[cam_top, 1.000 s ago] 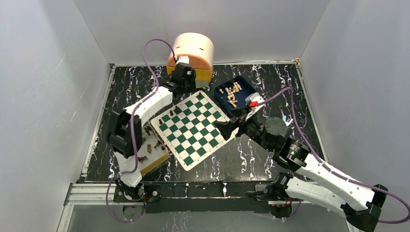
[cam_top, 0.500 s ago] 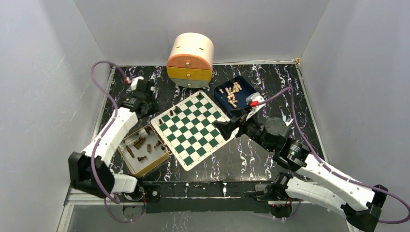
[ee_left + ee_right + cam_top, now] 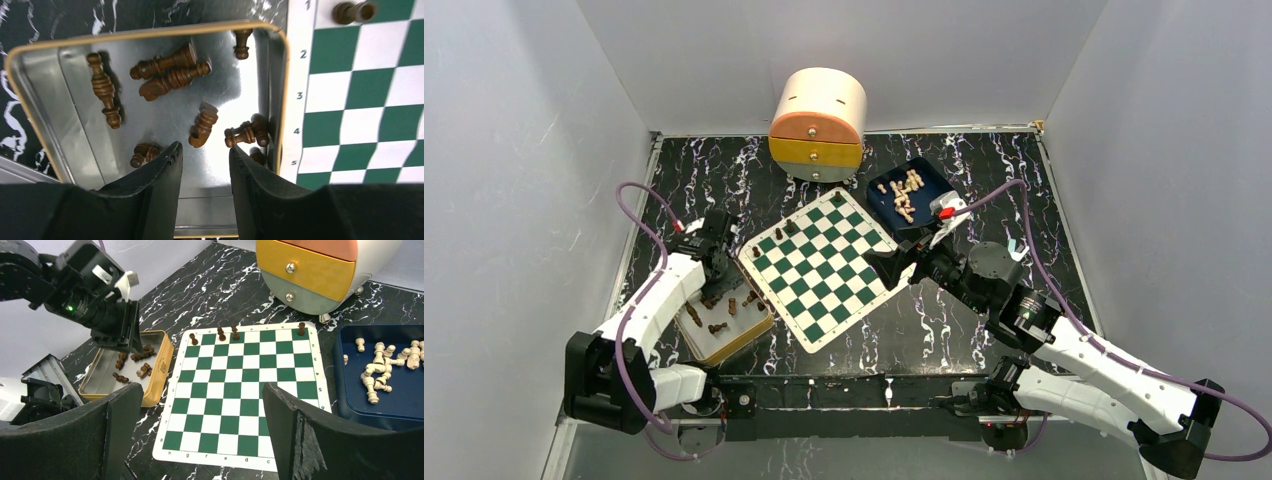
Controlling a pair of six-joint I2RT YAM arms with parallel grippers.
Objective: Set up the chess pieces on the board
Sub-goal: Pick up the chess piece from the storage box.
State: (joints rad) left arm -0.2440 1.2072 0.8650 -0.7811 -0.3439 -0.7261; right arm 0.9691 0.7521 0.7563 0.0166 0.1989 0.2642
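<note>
The green-and-white board [image 3: 824,268] lies mid-table, and is also in the left wrist view [image 3: 360,100] and the right wrist view [image 3: 240,390]. Several dark pieces [image 3: 220,333] stand along its far row; one shows at square 1 [image 3: 352,11]. Several more dark pieces [image 3: 175,80] lie in the tan-rimmed tray [image 3: 742,340]. My left gripper [image 3: 714,288] hangs open and empty over that tray [image 3: 205,147], a fallen piece [image 3: 202,125] just ahead of its tips. My right gripper [image 3: 876,263] is wide open and empty above the board's right edge [image 3: 200,390].
A blue tray [image 3: 929,172] with several pale pieces [image 3: 385,365] sits at the board's far right. A round drawer unit [image 3: 817,120] stands behind the board against the back wall. Grey walls close in the black marbled table.
My left arm has swung from the board's far corner by the drawer unit out to the left, then back down over the tan tray. The right arm has barely moved.
</note>
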